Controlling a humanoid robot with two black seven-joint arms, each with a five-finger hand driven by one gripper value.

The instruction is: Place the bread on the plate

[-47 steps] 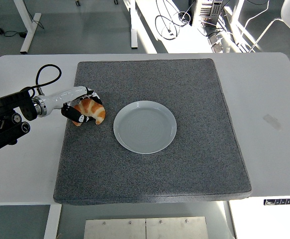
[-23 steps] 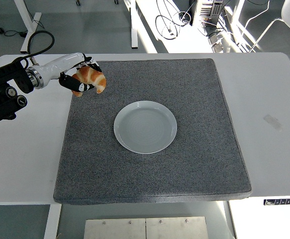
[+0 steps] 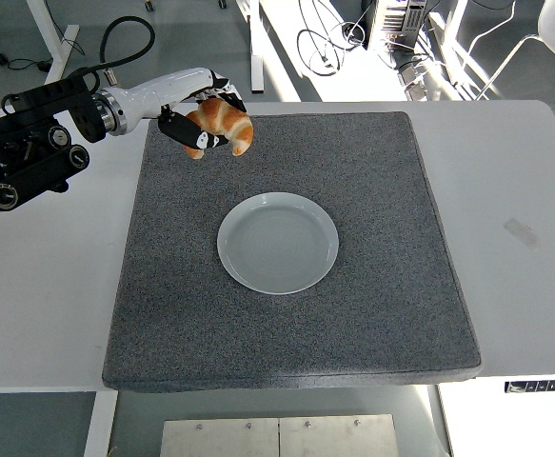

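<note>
L arm, black w/ white forearm shell, comes in from the left edge and reaches over the far-left corner of the grey, square, felt-like mat (image 3: pixel 353 324). The left hand (image 3: pixel 204 121) has its dark fingers curled round the golden-brown, crescent-shaped bread roll (image 3: pixel 226 125), which looks like a croissant: fingers wrap it from the left and from below, w/ the roll's rounded back and right tip sticking out past them. The roll is gripped, not just resting on the palm. It looks lifted clear of the mat, near the mat's far edge, tilted w/ one tip pointing down-right; how high it is can't be told from this angle.

The round, pale blue-white, shallow ceramic plate (image 3: pixel 278 274) sits flat approx. at the mat's centre, nothing on it. Bread is well apart from the plate, up and to the left of it, no contact.

The mat lies on the white rectangular table (image 3: pixel 515 190), covering most of the middle; bare white tabletop shows on both sides and along the far edge. A small greyish mark or bit of tape (image 3: pixel 520 231) is on the bare tabletop right of the mat.

R arm isn't visible anywhere in the view. A black cable (image 3: pixel 123 36) loops up from the L arm's joint near the table's far-left corner.
</note>
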